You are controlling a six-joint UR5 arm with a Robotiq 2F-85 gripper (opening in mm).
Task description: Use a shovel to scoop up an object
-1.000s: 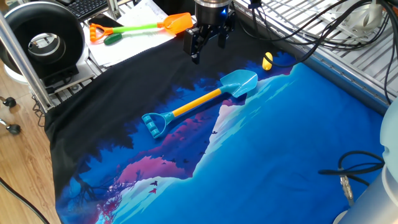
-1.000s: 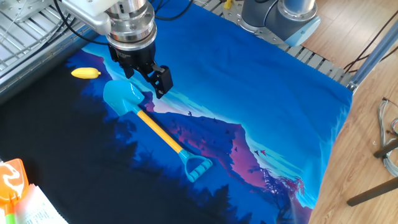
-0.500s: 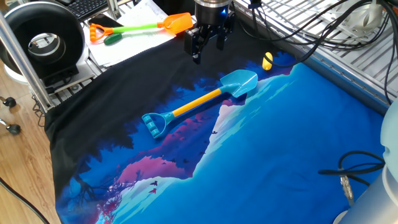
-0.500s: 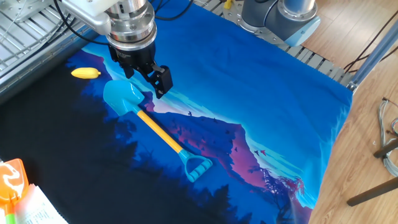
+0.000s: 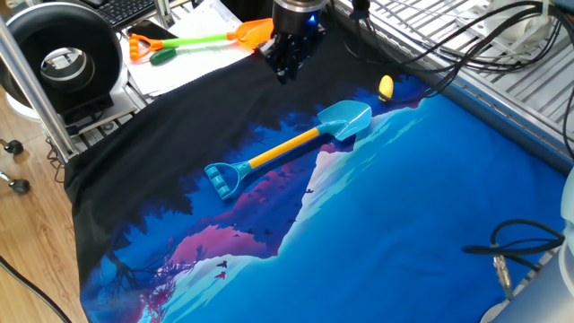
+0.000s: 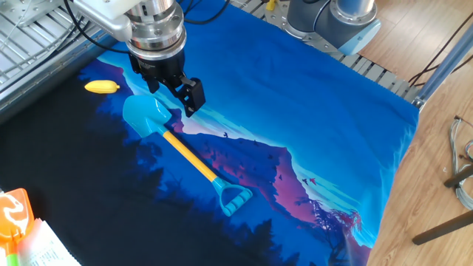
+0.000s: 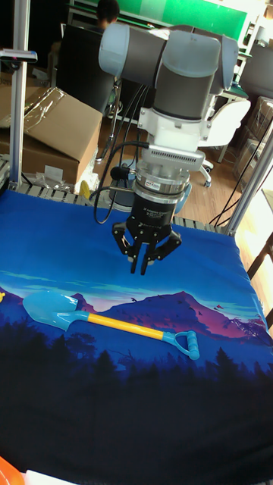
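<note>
The shovel (image 5: 291, 147) lies flat on the printed cloth (image 5: 377, 224) covering the table, nothing touching it. Its light-blue blade (image 6: 145, 116) sits just beside the object (image 6: 102, 87), a small yellow oval thing w/ a clear gap between the two; the yellow shaft (image 7: 123, 324) runs from the blade to the blue D-handle (image 5: 221, 179) at the other end. In the tall fixed view the shovel (image 7: 106, 320) stretches across the cloth below the arm, blade at the picture's left, handle at right.

The gripper (image 7: 145, 261) hangs in the air above the cloth, fingers pointing down, holding nothing. In the tall fixed view the fingertips (image 7: 135, 266) sit close together w/ only a thin gap, so the jaws look narrow; in one fixed view the gripper (image 5: 287, 68) is dark and partly blurred, gap can't be read there. In the other fixed view the gripper (image 6: 185, 94) shows over the cloth near the blade, not touching it.

The object (image 5: 386, 87) rests on the dark part of the cloth, near the cloth's edge and a metal grid surface (image 5: 502, 63) w/ cables.

Off the cloth, an orange-bladed toy shovel (image 5: 202, 39) w/ green shaft lies on white papers (image 5: 193, 63), well apart from the blue one.
</note>
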